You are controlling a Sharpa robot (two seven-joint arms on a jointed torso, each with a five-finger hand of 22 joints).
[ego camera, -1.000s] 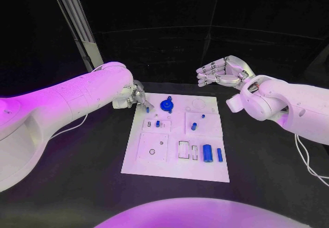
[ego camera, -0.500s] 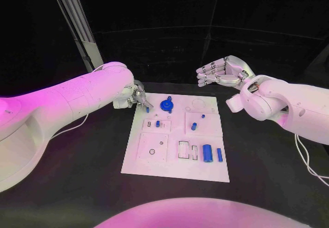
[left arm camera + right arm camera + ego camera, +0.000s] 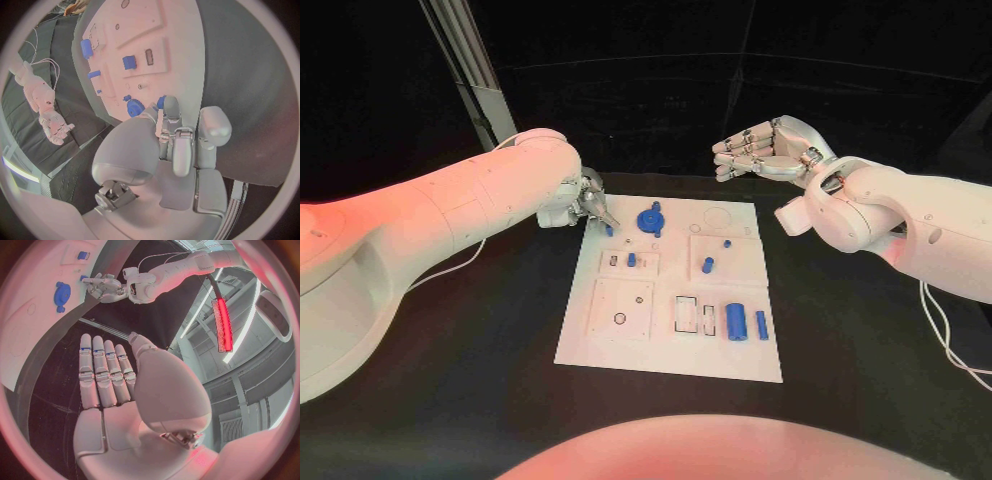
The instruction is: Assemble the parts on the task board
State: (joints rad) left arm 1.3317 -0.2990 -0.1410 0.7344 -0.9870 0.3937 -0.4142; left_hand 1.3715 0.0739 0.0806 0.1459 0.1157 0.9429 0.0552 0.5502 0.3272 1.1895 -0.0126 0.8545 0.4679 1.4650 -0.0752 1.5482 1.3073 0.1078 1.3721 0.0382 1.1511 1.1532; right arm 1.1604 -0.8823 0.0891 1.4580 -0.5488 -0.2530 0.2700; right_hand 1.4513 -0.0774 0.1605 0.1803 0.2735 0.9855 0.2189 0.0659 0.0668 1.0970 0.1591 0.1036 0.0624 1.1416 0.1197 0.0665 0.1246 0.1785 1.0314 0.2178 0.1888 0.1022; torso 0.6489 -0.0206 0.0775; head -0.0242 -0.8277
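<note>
The white task board [image 3: 668, 350] lies mid-table. My left hand [image 3: 589, 207] hovers at the board's far left corner, its fingertips [image 3: 170, 107] pinching a small blue peg [image 3: 607, 229] [image 3: 160, 102] just above the board. Next to it, a round blue knob part [image 3: 651, 219] [image 3: 133, 107] sits on the board. My right hand [image 3: 764, 150] [image 3: 106, 385] is raised behind the board's far right corner, its fingers side by side and nothing in it. Blue pegs [image 3: 632, 260] [image 3: 708, 266] stand in the middle blocks. A thick blue cylinder [image 3: 736, 320] and a slim one [image 3: 762, 325] lie near the right.
Two dark-rimmed round holes are in the near-left block. A metal post [image 3: 473, 70] rises behind my left arm. Black table surrounds the board, with cables [image 3: 949, 340] trailing at the right edge.
</note>
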